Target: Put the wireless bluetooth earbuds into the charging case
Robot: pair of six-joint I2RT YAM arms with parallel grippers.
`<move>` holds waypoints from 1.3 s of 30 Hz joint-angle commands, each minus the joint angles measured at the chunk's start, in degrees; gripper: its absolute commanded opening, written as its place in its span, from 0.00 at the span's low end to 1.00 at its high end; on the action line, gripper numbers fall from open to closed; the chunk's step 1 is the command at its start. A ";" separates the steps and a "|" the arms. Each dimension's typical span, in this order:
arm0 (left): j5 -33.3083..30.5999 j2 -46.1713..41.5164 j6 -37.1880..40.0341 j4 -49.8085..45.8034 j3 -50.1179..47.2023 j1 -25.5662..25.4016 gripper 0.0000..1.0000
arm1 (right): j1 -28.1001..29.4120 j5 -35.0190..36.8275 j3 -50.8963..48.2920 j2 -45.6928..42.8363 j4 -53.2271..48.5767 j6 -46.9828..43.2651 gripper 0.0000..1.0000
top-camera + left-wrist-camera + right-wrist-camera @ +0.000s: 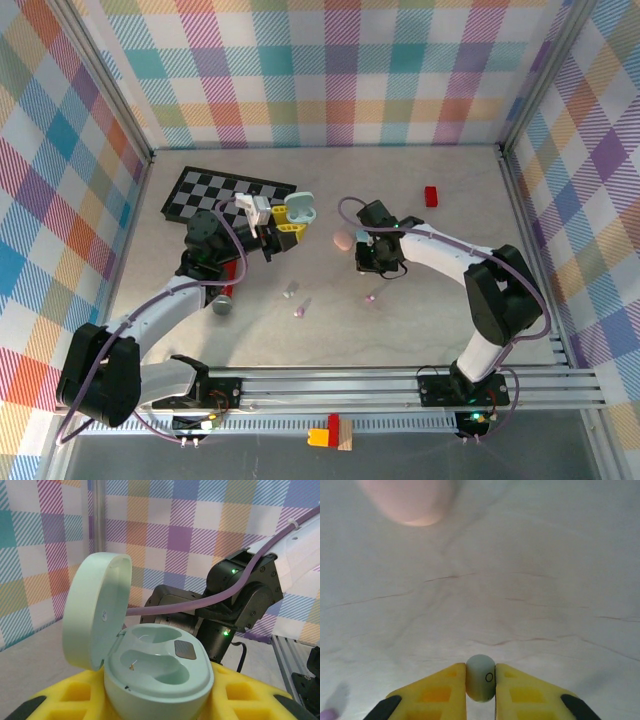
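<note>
Your L gripper is clamped on the mint charging case, lid swung up, two wells showing. Top view puts it just right of the checkerboard. Your R gripper has its yellow fingers pinched narrow on a pale whitish-green earbud, low over the table, pink case near, ahead-left. Loose on the table: pinkish bud near the R gripper; pale bud and purple bud close together btwn the arms.
</note>
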 commanded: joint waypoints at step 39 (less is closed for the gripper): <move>2.11 2.02 7.07 -7.92 3.67 -1.41 0.36 | -0.14 -13.26 0.64 -30.58 8.01 -24.00 0.16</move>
